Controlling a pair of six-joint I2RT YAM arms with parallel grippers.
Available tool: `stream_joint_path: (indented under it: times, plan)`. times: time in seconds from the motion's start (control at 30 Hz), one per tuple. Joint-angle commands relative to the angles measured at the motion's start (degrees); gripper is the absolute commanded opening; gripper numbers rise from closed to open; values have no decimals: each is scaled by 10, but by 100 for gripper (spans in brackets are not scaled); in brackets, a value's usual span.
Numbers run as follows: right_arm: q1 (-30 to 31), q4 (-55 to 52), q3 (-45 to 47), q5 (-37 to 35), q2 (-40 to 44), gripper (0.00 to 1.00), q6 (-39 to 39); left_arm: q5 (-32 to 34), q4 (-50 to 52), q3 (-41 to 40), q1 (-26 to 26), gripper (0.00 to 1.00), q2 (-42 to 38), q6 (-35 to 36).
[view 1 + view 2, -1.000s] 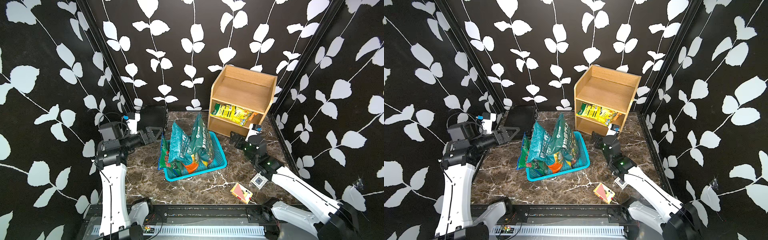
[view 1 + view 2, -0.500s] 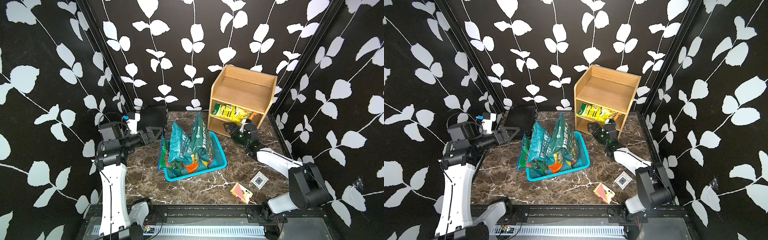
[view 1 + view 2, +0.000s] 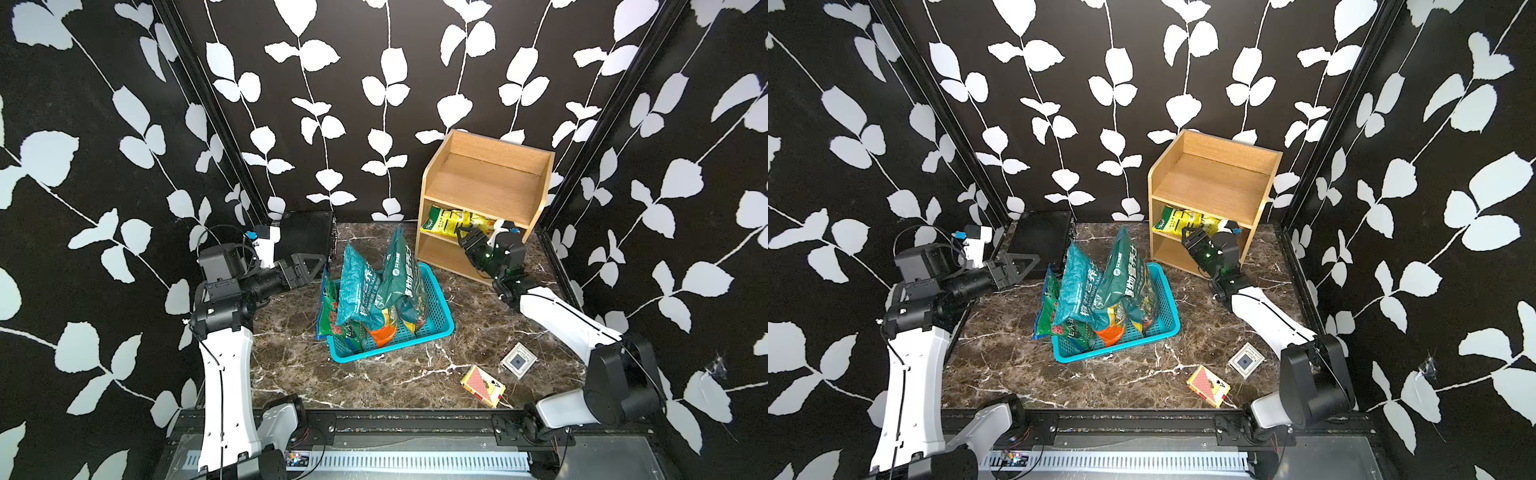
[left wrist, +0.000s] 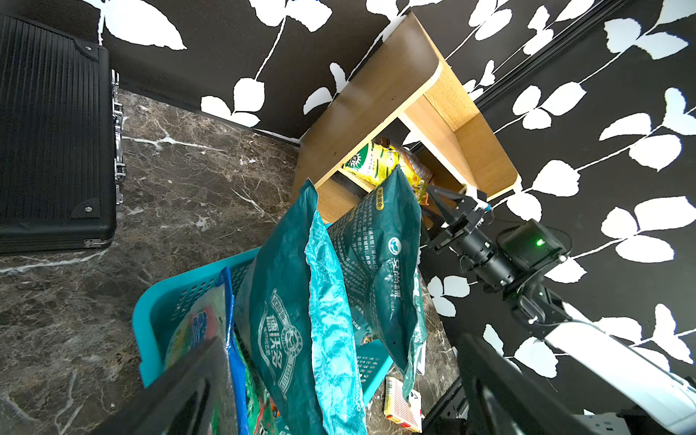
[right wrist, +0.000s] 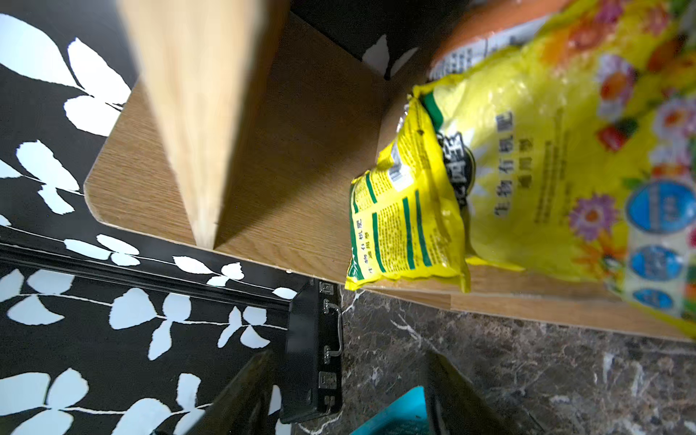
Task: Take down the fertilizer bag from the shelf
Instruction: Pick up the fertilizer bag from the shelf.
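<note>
Nothing's down yet: the bag [image 3: 449, 219] lies on the shelf [image 3: 486, 183], middle tier, the right gripper [image 3: 464, 236] hangs just before it, jaws apart and empty, with grab and lift-out left to do.

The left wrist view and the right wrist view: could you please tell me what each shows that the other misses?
Left wrist only: the teal bags standing in the blue basket, the open right gripper by the shelf, the card box. Right wrist only: the flowers and blue badges printed on the yellow fertilizer bag. Both: the shelf, that bag, the black case, the basket and the marble table.
</note>
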State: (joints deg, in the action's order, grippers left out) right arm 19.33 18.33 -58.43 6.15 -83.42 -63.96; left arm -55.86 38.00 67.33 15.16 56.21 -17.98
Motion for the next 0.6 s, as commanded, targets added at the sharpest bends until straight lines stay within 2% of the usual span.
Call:
stream_joint_path:
  times: [0.0, 0.27, 0.43, 0.57]
  plan:
    - [-3, -34, -50, -30, -22, 62, 36, 1, -1, 3, 2, 99, -10, 5]
    - [-3, -50, -44, -54, -27, 65, 35, 1, -2, 3, 2, 99, -10, 4]
    - [-3, -6, -8, -47, -25, 66, 42, 1, -3, 1, 2, 99, -10, 3]
    - [-3, -14, -13, -53, -30, 65, 56, 0, -4, 0, 2, 99, -8, 2]
